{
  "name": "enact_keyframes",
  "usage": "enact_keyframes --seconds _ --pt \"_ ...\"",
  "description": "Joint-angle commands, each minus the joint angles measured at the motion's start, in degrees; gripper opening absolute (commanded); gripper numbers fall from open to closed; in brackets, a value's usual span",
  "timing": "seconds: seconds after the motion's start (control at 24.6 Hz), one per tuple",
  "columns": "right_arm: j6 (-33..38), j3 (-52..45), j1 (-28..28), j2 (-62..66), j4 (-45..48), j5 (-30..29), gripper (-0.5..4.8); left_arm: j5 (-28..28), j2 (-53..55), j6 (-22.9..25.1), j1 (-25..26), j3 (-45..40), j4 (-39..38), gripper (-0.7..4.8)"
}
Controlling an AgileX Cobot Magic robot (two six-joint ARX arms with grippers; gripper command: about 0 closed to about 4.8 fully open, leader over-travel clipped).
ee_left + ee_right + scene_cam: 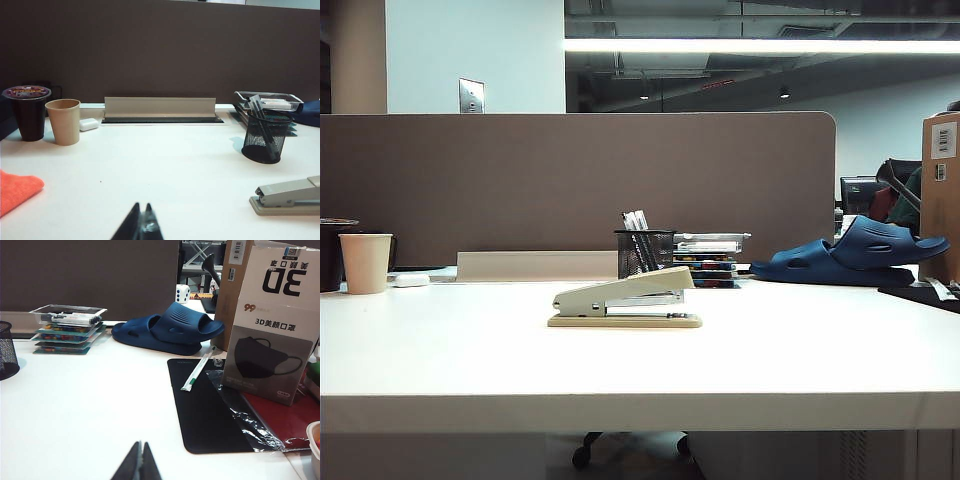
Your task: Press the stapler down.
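With both arms out of the exterior view, my only look at the grippers is the wrist cams. Left gripper [142, 223]: fingertips pressed together, nothing between them, hovering over bare white table [440, 360], well apart from the stapler [625, 299]. Right gripper [139, 462]: tips together too, holding nothing, over bare table just beside the black mat [205, 405].

Landmark = stapler. It sits on the table about mid-width in the exterior view, flat base down, top arm raised in a wedge, nothing touching it. Left wrist cam catches only its hinge end [287, 196]; the rest is cut off by the frame edge.

Behind the stapler: black mesh pen cup [643, 252] with pens, near but apart. Just beside the cup, farther from the stapler: stack of flat cases with a clear tray on top [708, 256]. Beyond that stack: blue slippers [855, 255], one resting on the other. Behind all of it: brown partition [570, 180] with a beige cable strip [535, 265] at its foot.

Well apart from the stapler, on the left arm's side: paper cup [366, 262], dark lidded cup [27, 111] next to it, small white oblong thing [411, 280] by the paper cup, possibly an eraser, too small to tell. Orange cloth [17, 189] lies at the table edge on that side.

Far side of the slippers from the stapler: mask box [272, 325] and a wrapped straw [198, 369] lying on the mat.
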Motion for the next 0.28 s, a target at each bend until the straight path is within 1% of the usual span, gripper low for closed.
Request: enact_keyframes --seconds 0.04,0.28 --pt "-0.13 0.31 0.0 -0.37 -1.22 0.04 -0.09 0.15 0.02 0.24 0.0 0.11 0.2 -0.05" --pt "-0.13 0.31 0.0 -0.37 -1.97 0.04 -0.09 0.15 0.02 0.24 0.0 0.09 0.17 -0.05"
